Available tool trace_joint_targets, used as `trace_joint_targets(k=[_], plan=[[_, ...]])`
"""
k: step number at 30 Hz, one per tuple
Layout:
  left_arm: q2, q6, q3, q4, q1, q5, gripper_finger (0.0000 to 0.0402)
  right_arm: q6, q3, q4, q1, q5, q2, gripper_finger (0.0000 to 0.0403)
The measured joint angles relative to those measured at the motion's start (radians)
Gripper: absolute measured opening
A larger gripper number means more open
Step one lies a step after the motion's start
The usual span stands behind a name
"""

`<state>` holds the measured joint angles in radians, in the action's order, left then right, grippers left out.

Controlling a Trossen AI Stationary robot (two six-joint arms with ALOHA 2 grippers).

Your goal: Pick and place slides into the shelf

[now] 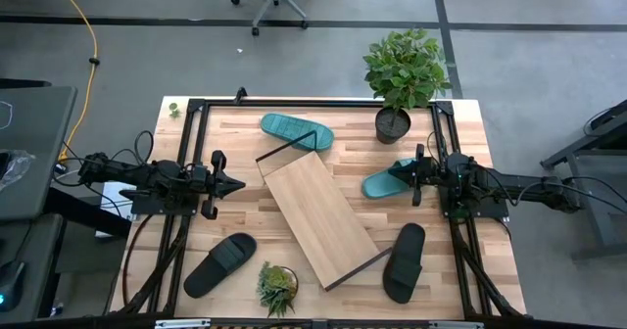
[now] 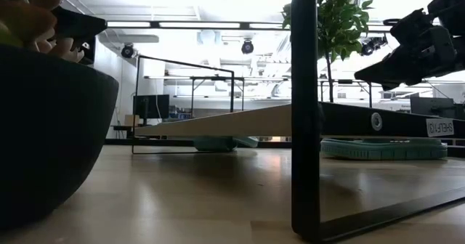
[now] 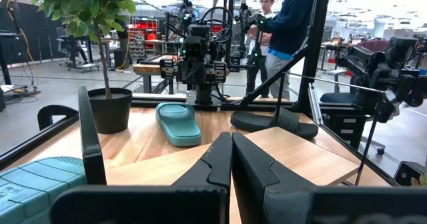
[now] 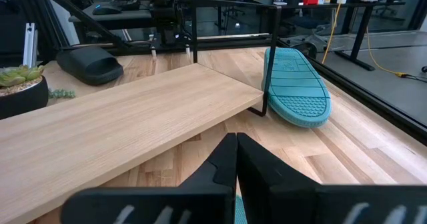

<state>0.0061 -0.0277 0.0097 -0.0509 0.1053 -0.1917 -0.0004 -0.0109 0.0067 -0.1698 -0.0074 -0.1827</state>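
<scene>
- The shelf (image 1: 318, 216) is seen lying diagonally across the middle of the surface (image 1: 245, 123), with no slide on its board yet.
- One teal slide (image 1: 296, 130) is found at the far side, just beside the shelf's upper end; the other teal slide (image 1: 392, 179) lies right by the right hand (image 1: 416, 177).
- One black slide (image 1: 220, 263) is placed at the near left and the other black slide (image 1: 404, 261) at the near right, beside the shelf's lower end.
- The left hand (image 1: 235, 183) is held closed with nothing in it, pointed toward the shelf; the right hand is likewise closed and empty.
- The step is judged to be the first pick. The right hand should be opened wide before it is lowered, and the nearby teal slide is best taken across its ribbed strap.
- The potted plant (image 1: 400, 74) close behind should be avoided during the lift.
</scene>
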Motion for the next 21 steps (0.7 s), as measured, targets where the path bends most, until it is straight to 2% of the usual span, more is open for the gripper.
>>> trace_joint_targets(k=[21], plan=[[0.000,-0.004,0.000,0.000,0.000,0.000,0.0001,0.000,0.000,0.008,0.000,0.000,0.000,0.0000]])
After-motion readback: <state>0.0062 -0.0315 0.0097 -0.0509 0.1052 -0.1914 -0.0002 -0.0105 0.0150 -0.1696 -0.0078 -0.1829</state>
